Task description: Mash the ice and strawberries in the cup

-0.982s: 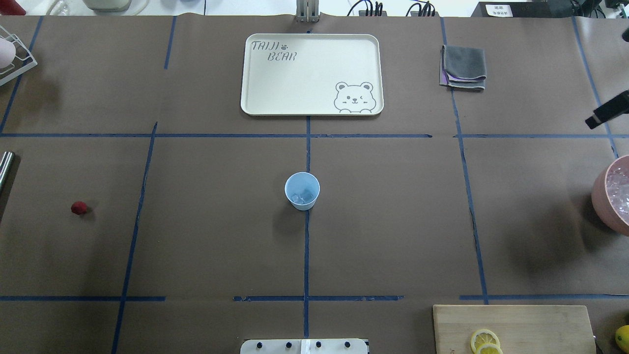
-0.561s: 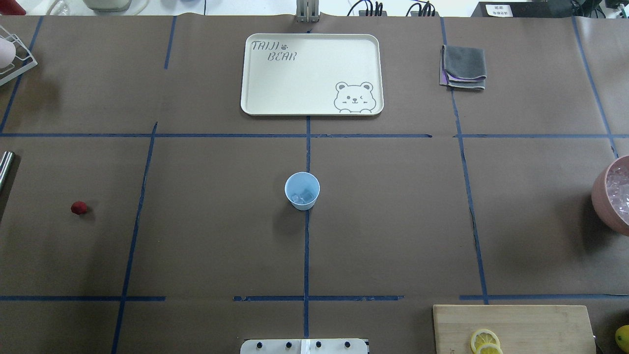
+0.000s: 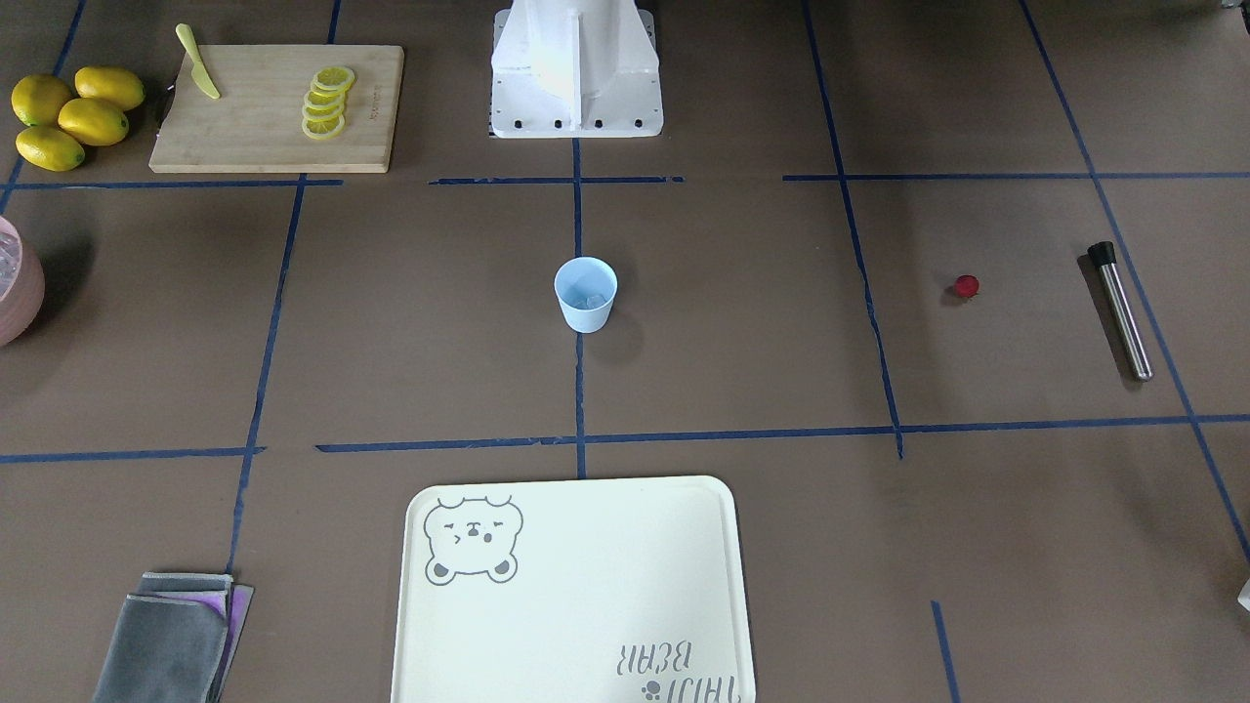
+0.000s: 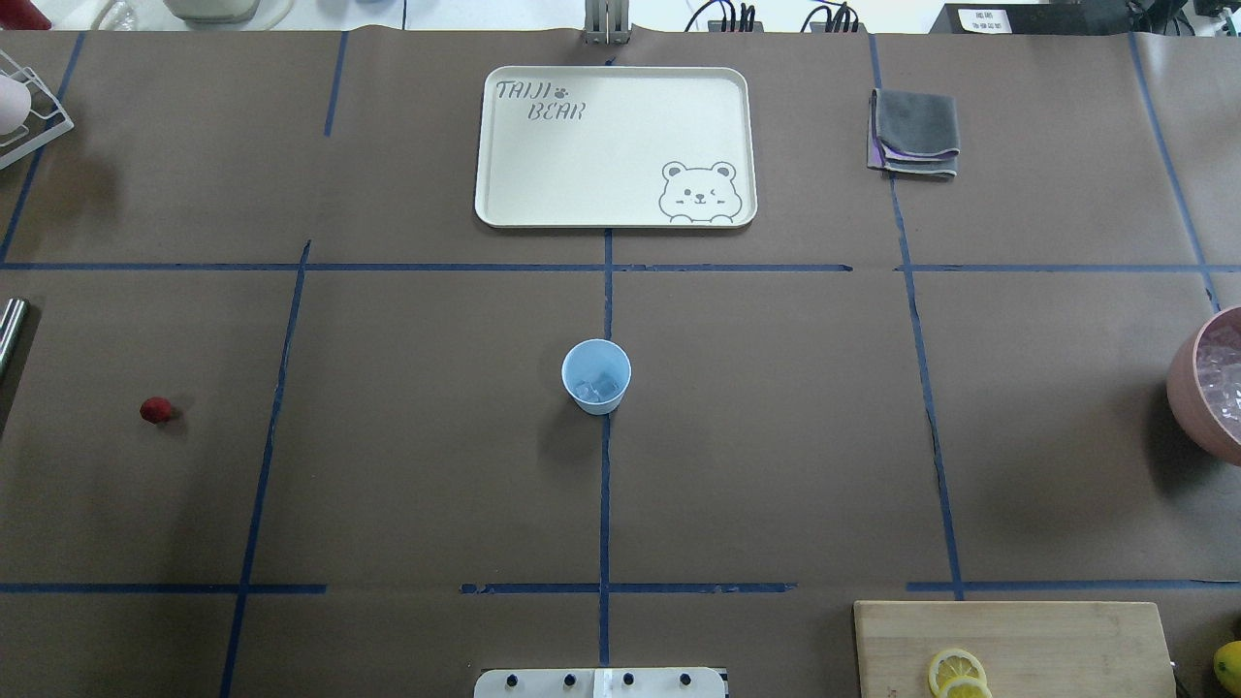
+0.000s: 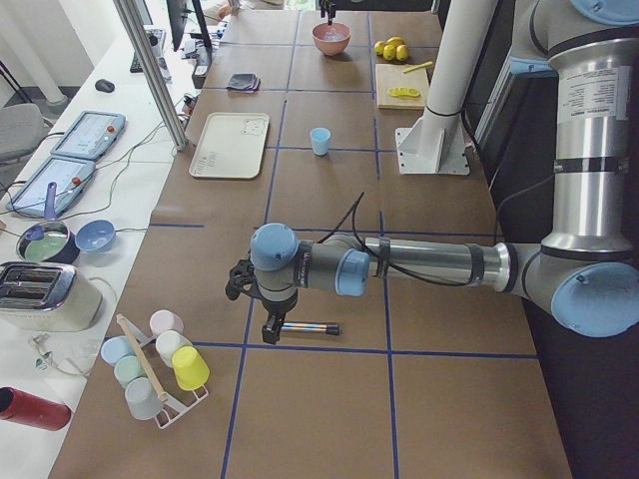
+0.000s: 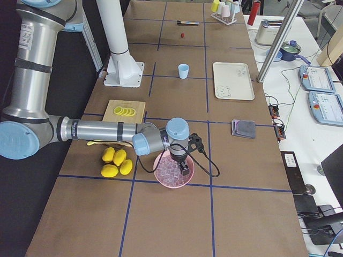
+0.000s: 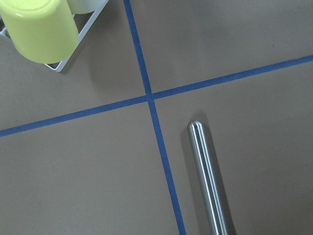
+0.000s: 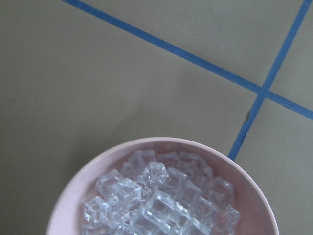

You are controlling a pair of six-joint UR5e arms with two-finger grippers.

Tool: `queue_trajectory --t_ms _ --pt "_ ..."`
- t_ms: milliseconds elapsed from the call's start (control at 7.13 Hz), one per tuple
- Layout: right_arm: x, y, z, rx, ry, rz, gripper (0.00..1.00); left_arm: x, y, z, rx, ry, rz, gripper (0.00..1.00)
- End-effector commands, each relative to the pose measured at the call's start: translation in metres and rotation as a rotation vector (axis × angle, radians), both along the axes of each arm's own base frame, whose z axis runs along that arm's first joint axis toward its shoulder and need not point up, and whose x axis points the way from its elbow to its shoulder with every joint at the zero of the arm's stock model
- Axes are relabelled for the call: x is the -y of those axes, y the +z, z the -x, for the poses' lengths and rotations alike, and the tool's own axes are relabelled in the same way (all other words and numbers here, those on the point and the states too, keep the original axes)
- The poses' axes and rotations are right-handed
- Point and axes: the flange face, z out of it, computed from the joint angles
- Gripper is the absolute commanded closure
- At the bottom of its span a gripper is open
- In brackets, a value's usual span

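Note:
The pale blue cup (image 4: 596, 376) stands upright at the table's middle with a few ice (image 4: 596, 390) cubes in its bottom. One strawberry (image 4: 155, 410) lies alone far to the left, and beyond it rests a steel muddler (image 3: 1120, 310). My left gripper (image 5: 268, 331) hangs just over that muddler (image 7: 208, 176); I cannot tell whether it is open or shut. My right gripper (image 6: 184, 170) hovers over the pink bowl (image 8: 73, 205) heaped with ice cubes (image 8: 156, 200); its state I cannot tell either.
A cream bear tray (image 4: 611, 145) lies at the back centre and a folded grey cloth (image 4: 914, 133) to its right. A cutting board (image 4: 1013, 645) with lemon slices, whole lemons (image 3: 68, 112) and a rack of cups (image 5: 155, 369) sit at the edges.
The dark tip of my right gripper, seen at the overhead view's right edge a second ago, has left that view. Cup and strawberry have not moved.

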Motion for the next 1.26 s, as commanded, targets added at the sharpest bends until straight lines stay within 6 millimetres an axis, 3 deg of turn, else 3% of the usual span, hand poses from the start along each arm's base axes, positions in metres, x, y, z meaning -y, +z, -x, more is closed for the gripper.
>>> queue_trajectory --t_ms 0,281,561,701,842,982,1122 --pt "-0.006 0.017 0.018 -0.032 -0.043 0.028 0.18 0.0 0.003 0.0 0.0 0.001 0.006 0.0" --pt "-0.008 0.034 0.031 -0.068 -0.076 0.048 0.2 0.0 0.004 0.0 0.0 0.001 0.009 0.0" --pt "-0.01 0.045 0.031 -0.095 -0.081 0.058 0.22 0.0 0.004 0.0 0.0 0.001 0.009 0.0" --pt "-0.01 0.048 0.032 -0.104 -0.082 0.06 0.3 0.0 0.004 0.0 0.0 0.001 0.009 0.0" --pt "-0.01 0.048 0.031 -0.111 -0.083 0.057 0.65 0.0 0.004 0.0 0.0 0.001 0.007 0.0" --pt "-0.011 0.05 0.031 -0.116 -0.084 0.056 0.93 0.0 0.004 0.0 0.0 0.001 0.007 0.0" --pt "-0.011 0.05 0.031 -0.118 -0.084 0.056 0.97 0.0 0.004 0.0 0.0 0.001 0.007 0.0"
